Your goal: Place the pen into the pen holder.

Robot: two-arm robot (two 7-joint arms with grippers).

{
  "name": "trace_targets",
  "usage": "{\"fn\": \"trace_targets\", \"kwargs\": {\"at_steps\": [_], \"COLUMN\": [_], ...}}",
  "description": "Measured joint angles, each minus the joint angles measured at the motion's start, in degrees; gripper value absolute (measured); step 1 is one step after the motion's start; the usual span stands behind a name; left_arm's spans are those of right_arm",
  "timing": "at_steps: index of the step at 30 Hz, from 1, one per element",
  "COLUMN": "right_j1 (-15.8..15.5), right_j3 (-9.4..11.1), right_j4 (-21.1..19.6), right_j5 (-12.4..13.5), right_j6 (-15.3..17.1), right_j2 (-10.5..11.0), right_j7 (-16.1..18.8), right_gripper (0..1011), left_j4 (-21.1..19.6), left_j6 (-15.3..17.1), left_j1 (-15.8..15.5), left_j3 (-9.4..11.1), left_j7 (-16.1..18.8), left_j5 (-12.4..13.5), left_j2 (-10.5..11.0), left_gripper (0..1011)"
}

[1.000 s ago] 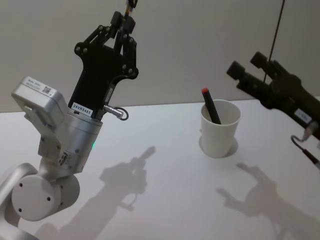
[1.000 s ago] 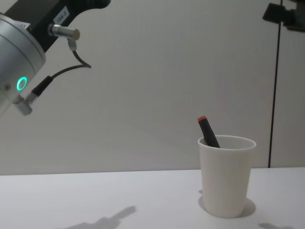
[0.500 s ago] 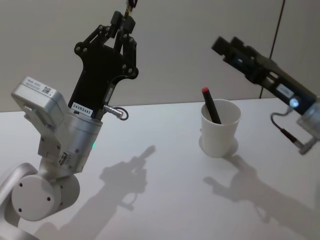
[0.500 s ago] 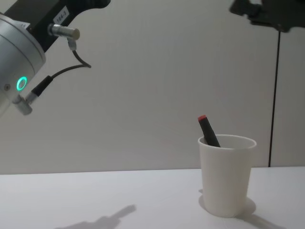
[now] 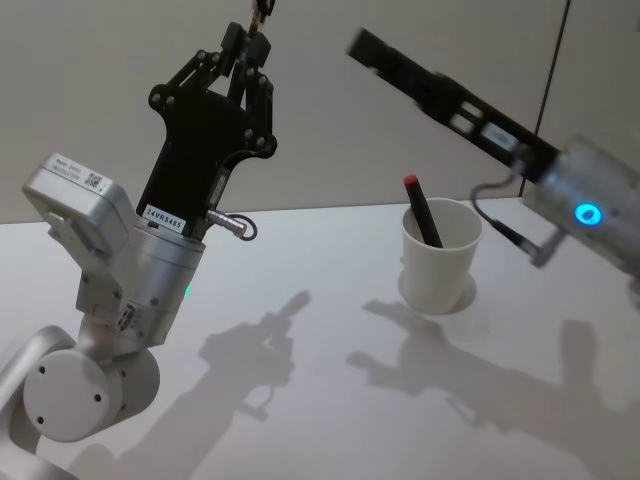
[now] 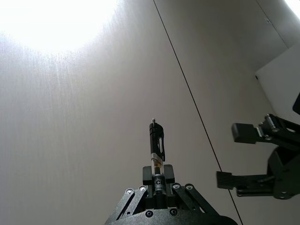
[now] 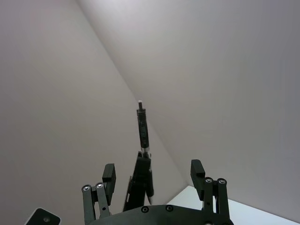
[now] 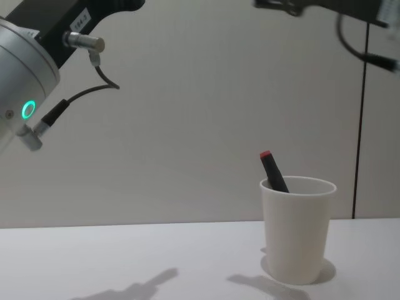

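My left gripper (image 5: 250,42) is raised high on the left, pointing up and shut on a black clip pen (image 6: 156,140) that stands up out of its fingers. The pen holder, a white paper cup (image 5: 440,258), stands on the table to the right, and a black marker with a red cap (image 5: 420,208) leans inside it. My right gripper (image 5: 366,46) reaches in from the right, high above the cup, with its fingers (image 7: 197,168) spread open and empty. The right wrist view faces the pen (image 7: 142,127) held in the left gripper. The left wrist view shows the right gripper (image 6: 238,155) off to the side.
The white table (image 5: 330,400) carries the arms' shadows. A pale wall with a dark vertical seam (image 8: 361,125) stands behind the cup (image 8: 296,230). The left arm's grey wrist body (image 5: 110,260) fills the near left.
The right arm has swung up and to the left, from the right edge to above the cup, toward the left gripper. The left arm, pen and cup have not moved.
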Motion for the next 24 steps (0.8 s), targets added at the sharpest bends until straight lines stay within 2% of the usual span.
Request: {"fn": "trace_targets", "kwargs": {"at_steps": [10,17,24], "right_j1": [6.2,8.8,10.3], "right_j3": [-3.0,-4.1,-4.7], "right_j4": [5.2,7.3,8.5], "right_j5": [0.9,1.1,1.0], "right_j6": [2.9,3.3,2.7], "right_j2": [-4.6,-6.2,-6.8], "right_j7": [0.8,0.9,0.9], "right_gripper": [1003,1003,1003], "left_j4": [0.0,0.0,0.0], "left_j6": [0.0,0.0,0.0], "left_j1": [0.0,0.0,0.0], "left_j3": [0.0,0.0,0.0], "left_j7": [0.0,0.0,0.0], "left_j5": [0.0,0.0,0.0], "left_j2": [0.0,0.0,0.0], "left_gripper": [142,143,143]}}
